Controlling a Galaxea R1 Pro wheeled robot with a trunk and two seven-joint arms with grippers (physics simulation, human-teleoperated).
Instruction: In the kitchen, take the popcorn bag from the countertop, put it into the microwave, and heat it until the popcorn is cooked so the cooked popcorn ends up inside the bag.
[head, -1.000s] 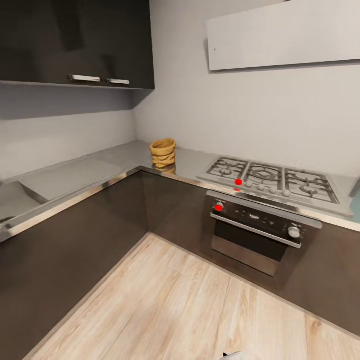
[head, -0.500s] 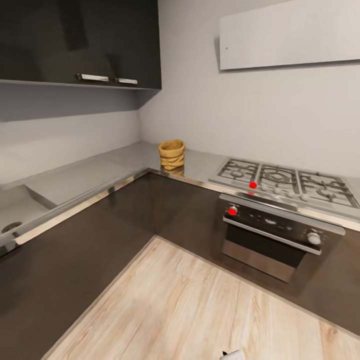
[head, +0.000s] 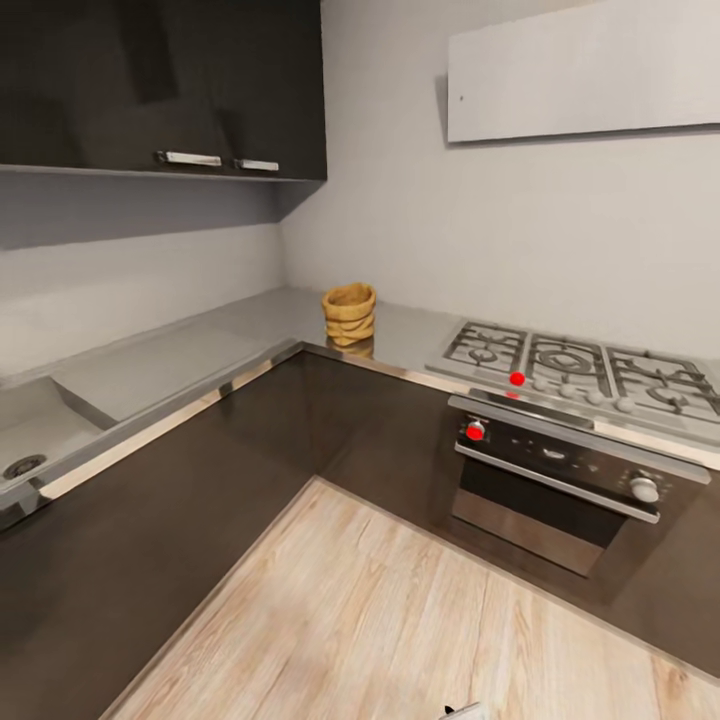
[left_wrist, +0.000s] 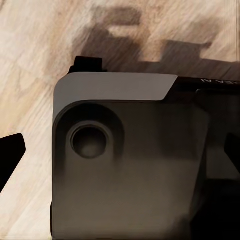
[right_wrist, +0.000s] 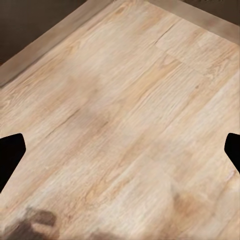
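The right gripper (right_wrist: 120, 152) hangs over bare wood floor (right_wrist: 125, 100), its black fingertips wide apart and empty — the left gripper (left_wrist: 120, 155) likewise spread, above the robot's grey base (left_wrist: 130, 165). The popcorn bag (head: 350, 314) stands upright in the countertop (head: 150, 365) corner, left of the gas hob (head: 580, 370)

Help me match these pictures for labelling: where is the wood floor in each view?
Head view: wood floor lower middle, below dark cabinet fronts.
Left wrist view: around a grey robot part.
Right wrist view: across most of it.
Shared landmark: cabinet fronts, head and right wrist.
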